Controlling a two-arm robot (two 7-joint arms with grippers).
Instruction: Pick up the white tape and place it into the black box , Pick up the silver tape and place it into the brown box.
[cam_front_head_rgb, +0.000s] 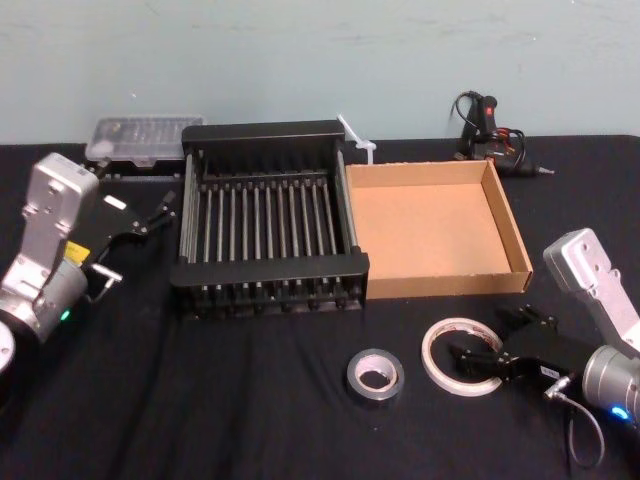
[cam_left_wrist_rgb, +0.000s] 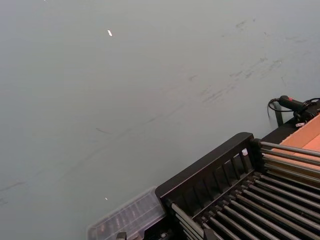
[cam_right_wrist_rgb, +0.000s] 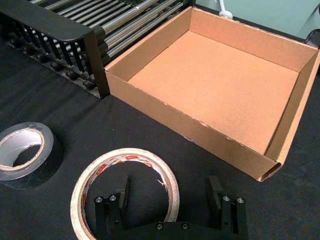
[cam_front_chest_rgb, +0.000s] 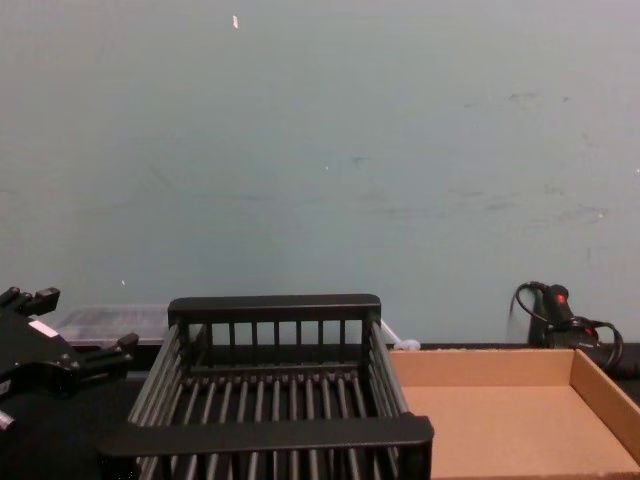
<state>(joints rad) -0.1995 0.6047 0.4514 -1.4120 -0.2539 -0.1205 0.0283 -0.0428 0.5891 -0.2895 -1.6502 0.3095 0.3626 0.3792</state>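
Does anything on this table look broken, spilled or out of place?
Nothing stands out. The white tape and silver tape lie flat on the cloth, the black box and brown box sit square and empty. The brown box's front edge is slightly ragged. The right tool is open at the white tape.

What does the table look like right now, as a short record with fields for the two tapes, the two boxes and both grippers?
white tape: flat on the black cloth, in front of the brown box, right of the silver tape
silver tape: flat on the cloth, apart from the white tape
black box: nothing inside, left of the brown box and touching it
brown box: nothing inside
right gripper: open, low over the white tape, one finger inside the ring
left gripper: open, beside the black box's left wall, holding nothing
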